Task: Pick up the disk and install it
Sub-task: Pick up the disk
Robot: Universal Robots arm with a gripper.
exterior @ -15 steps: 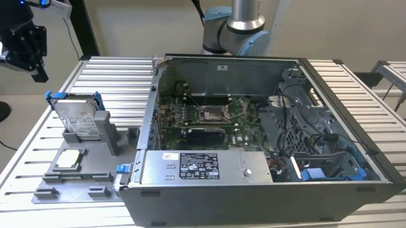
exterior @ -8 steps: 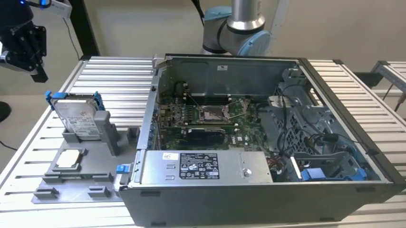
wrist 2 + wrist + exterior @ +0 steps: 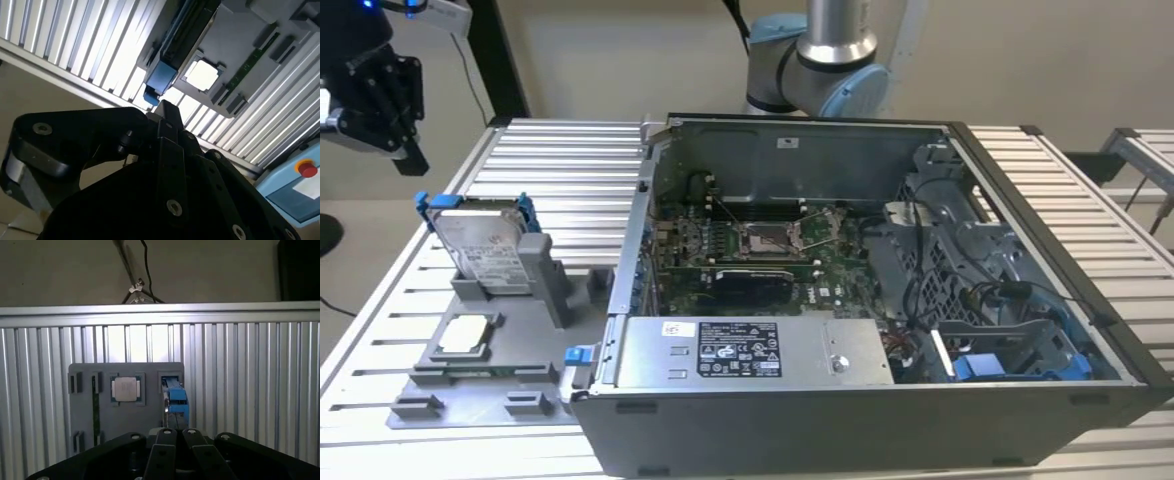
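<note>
Hand [image 3: 412,160] high, well apart from disk [image 3: 486,248], fingers closed together, empty. One disk upright in grey holder [image 3: 487,372], one chip [image 3: 464,335] beside, one open case [image 3: 854,425].

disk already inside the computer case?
No, the disk stands upright in the grey holder on the table, outside the computer case.

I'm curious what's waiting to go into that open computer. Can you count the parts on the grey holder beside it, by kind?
On the grey holder:
disk, blue-framed, standing upright: 1
square silver chip, lying flat: 1
narrow green circuit strip, in a slot: 1
Total: 3
</note>
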